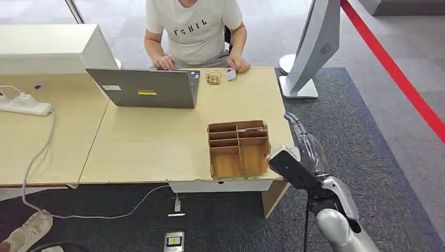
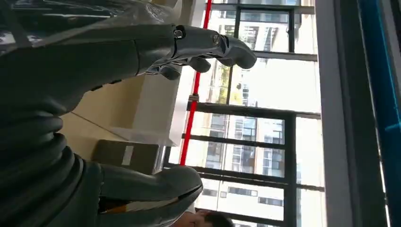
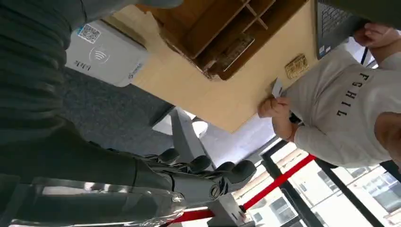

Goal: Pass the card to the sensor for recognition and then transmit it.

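A small white card (image 1: 231,73) (image 3: 277,87) lies at the far table edge under the fingers of a seated person (image 1: 194,31). The white card sensor (image 3: 104,56), marked with a QR code and a wave symbol, sits at the table's near right corner beside the wooden divided tray (image 1: 239,149) (image 3: 222,33). My right hand (image 1: 307,143) (image 3: 198,175) hovers off the table's right edge near that corner, fingers stretched forward and holding nothing. My left hand (image 2: 118,56) has its fingers loosely bent, thumb apart, and is empty.
An open grey laptop (image 1: 147,88) stands before the person, with a small woven pad (image 1: 213,77) beside it. A white kiosk stand (image 1: 309,52) rises right of the table. At the left are a power strip (image 1: 23,105) with its cable and a white cabinet (image 1: 47,47).
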Available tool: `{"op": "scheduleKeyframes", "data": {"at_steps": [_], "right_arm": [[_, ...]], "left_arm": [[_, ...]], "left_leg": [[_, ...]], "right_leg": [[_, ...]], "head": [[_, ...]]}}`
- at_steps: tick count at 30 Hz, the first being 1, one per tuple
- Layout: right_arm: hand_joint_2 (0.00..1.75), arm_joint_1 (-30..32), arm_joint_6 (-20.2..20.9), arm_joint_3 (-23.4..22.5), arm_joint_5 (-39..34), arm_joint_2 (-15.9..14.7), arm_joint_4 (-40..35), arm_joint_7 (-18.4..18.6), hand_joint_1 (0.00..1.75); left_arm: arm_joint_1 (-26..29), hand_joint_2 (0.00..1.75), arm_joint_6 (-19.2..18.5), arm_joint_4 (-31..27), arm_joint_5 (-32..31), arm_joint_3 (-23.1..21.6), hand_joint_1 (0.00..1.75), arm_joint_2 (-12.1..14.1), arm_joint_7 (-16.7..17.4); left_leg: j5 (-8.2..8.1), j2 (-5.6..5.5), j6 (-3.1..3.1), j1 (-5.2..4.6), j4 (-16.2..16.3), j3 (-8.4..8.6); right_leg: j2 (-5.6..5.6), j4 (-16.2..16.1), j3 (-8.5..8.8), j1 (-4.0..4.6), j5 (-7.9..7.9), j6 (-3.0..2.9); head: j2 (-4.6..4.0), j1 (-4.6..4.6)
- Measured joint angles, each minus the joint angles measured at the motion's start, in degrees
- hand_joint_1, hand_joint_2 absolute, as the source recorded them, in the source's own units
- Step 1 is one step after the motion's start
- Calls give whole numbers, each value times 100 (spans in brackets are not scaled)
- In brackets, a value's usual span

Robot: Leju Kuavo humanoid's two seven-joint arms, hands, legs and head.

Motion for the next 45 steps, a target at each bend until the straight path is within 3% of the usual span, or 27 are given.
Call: {"op": "scheduleKeyframes", "data": {"at_steps": [6,11,21,35,45], "right_arm": [[175,10,33,131,68,-57,-46,94,0],[175,-158,-64,352,678,-15,7,280,0],[175,-986,-186,953,2357,639,932,426,0],[175,-1424,-363,1414,2798,1298,2409,328,0],[175,-1768,-897,1440,2903,1399,3255,538,0]], "left_arm": [[-31,175,0,-2,11,0,0,9,-11],[-53,175,0,-2,216,0,0,9,-263],[-148,175,0,-2,271,-2,0,9,-350],[-332,175,0,15,243,-20,0,13,-149],[-418,175,0,85,236,-33,0,22,-96]], "left_leg": [[1,0,1,0,0,-1],[1,-1,1,0,-1,-4],[4,0,-2,2,-4,0],[7,-2,1,1,-3,-6],[8,-1,1,1,-2,-3]], "right_leg": [[0,2,3,0,1,1],[0,4,4,0,1,1],[-1,9,3,2,-1,-2],[-7,8,-1,1,-2,-2],[-6,8,-2,1,0,-3]], "head": [[0,-2],[0,0],[0,-2],[0,0],[0,-2]]}}
